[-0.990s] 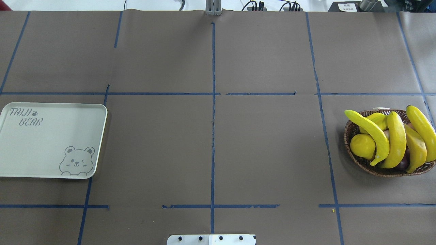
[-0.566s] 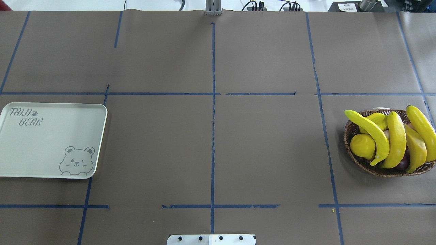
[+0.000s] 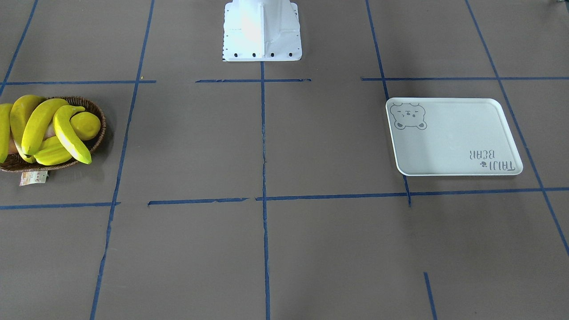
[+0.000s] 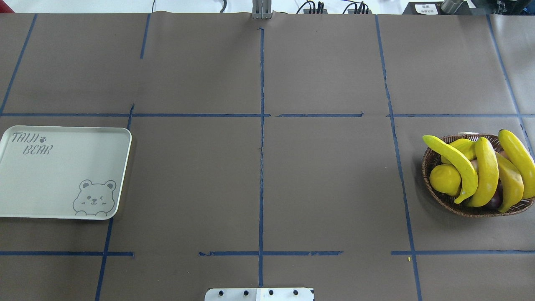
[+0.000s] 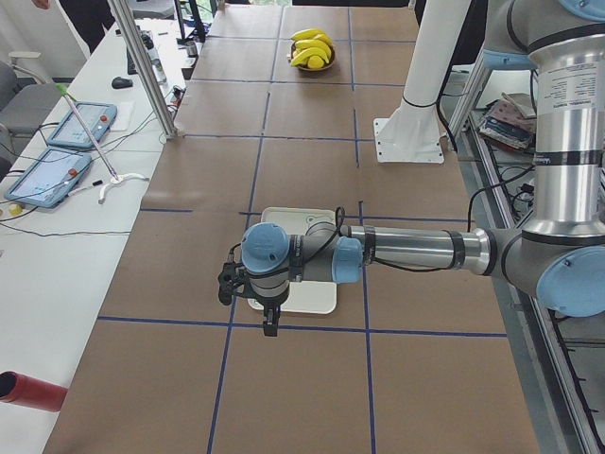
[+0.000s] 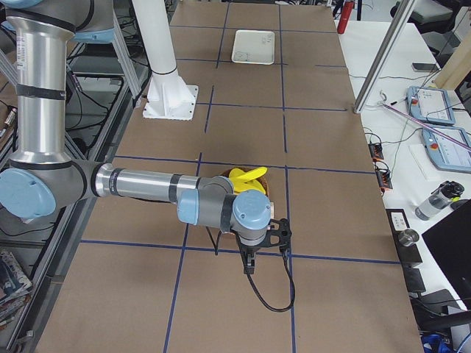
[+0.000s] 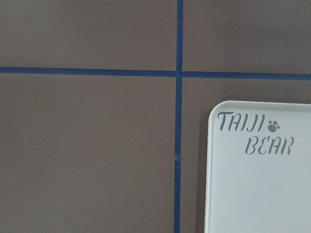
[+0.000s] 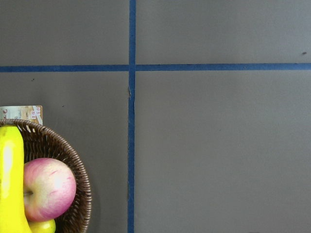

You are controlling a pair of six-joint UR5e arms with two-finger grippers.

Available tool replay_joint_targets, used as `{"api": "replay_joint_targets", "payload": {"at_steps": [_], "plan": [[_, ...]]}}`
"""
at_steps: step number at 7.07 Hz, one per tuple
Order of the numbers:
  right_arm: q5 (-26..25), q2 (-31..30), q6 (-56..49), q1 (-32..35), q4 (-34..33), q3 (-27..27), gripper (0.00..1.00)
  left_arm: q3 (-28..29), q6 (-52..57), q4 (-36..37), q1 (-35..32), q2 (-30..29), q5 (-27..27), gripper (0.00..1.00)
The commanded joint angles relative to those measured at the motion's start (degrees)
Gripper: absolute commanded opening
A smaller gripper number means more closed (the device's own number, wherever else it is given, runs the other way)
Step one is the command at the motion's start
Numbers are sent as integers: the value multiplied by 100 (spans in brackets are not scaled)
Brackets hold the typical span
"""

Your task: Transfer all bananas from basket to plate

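Brown-papered counter [image 3: 200, 142] w/ a blue tape grid, seen from the operators' side. The basket [image 3: 102, 129] at one end holds all five bananas [image 3: 40, 120], piled w/ a lemon [image 3: 86, 125]. The plate [image 3: 453, 138] sits well apart at the other end, bare. No arm in shot, only the robot's base [image 3: 262, 31].

Overhead: same story. 5 bananas heaped across the basket, some ends poking over the rim, nothing on the plate.

Left-end cam: left pincer [image 5: 271, 324] hangs above the plate's near edge, pointing down. Released or clenched, can't tell from here.

Right-end cam: right pincer [image 6: 249, 265] hangs just beside the basket, camera side. State also can't tell.

Left wrist cam: plate corner w/ the lettering, bare.

Right wrist cam: basket rim, one banana, a pink apple [image 8: 48, 189], paper tag [image 8: 22, 115].

Progress, I'd say: 0 of 5 moved, so the whole job's left. The right arm looks best placed for the first pick.
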Motion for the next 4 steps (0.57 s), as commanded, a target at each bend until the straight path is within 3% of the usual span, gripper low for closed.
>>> {"api": "replay_joint_targets", "payload": {"at_steps": [1, 4], "plan": [[22, 31, 4, -16, 14, 93, 100, -10, -1, 0, -4, -1, -16, 100], [-23, 137, 65, -609, -4, 786, 100, -10, 25, 0, -4, -1, -16, 100]]}}
